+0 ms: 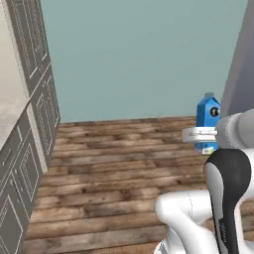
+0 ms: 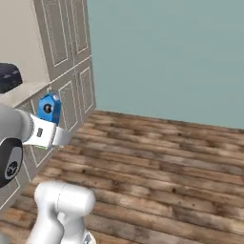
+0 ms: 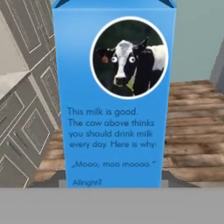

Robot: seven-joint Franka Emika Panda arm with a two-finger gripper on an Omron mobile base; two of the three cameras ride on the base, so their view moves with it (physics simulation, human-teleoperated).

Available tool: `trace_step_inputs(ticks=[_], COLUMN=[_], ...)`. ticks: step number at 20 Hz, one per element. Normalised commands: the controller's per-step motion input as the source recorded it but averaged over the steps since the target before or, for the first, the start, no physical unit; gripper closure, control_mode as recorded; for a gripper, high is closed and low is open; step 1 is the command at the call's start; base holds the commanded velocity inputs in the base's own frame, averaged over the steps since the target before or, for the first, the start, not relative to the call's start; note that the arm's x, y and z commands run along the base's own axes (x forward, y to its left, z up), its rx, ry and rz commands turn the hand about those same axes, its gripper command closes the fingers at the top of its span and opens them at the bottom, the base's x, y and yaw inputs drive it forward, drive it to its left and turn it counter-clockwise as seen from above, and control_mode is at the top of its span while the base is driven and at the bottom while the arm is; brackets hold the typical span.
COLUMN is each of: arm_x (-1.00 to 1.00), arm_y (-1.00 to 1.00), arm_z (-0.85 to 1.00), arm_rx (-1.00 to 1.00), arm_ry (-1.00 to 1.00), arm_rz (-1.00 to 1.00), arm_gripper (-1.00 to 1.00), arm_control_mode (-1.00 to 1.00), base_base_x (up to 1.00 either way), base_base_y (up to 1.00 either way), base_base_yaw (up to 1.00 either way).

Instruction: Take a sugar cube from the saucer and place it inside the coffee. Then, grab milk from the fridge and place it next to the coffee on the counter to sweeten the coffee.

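The wooden floor (image 1: 119,168) covers the lower part of both base views, with dark and brown planks; behind it stands a plain teal wall (image 1: 139,54). On the left of the left base view there are grey panelled cabinets (image 1: 34,99), and a corner of the counter (image 1: 11,116) shows above them, pale and veined; in the right base view a dark object (image 2: 9,76) lies on this counter, but it is too much cut off to tell what it is. At the right edge of the left base view a grey flat surface (image 1: 240,59) rises; I cannot tell if it is the fridge.

The white arm (image 1: 198,213) comes up from the bottom and bends toward the milk (image 1: 208,119); the carton is upright and lifted in the air, above the floor and apart from the counter. The gripper (image 1: 201,134) is closed around the lower part of the milk, one jaw on each side. In the hand view the blue face of the carton is very close to the camera; it carries a round picture of a cow and some lines of dark text.
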Motion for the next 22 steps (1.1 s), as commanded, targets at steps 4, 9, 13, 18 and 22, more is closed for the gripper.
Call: trace_step_inputs(ticks=[4, 9, 13, 18, 22], arm_x=[0.00, 0.00, 0.00, 0.00, 0.00], arm_y=[0.00, 0.00, 0.00, 0.00, 0.00], arm_z=[0.00, 0.00, 0.00, 0.00, 0.00], arm_rx=[0.00, 0.00, 0.00, 0.00, 0.00], arm_ry=[0.00, 0.00, 0.00, 0.00, 0.00], arm_rz=[0.00, 0.00, 0.00, 0.00, 0.00], arm_gripper=[1.00, 1.00, 1.00, 1.00, 1.00], arm_control_mode=[1.00, 1.00, 1.00, 1.00, 1.00], base_base_x=[0.17, 0.54, 0.94, 1.00, 0.94], base_base_y=[0.24, 0.04, -0.02, -0.34, -0.31], base_base_yaw=[0.88, 0.82, 0.74, 0.64, 0.62])
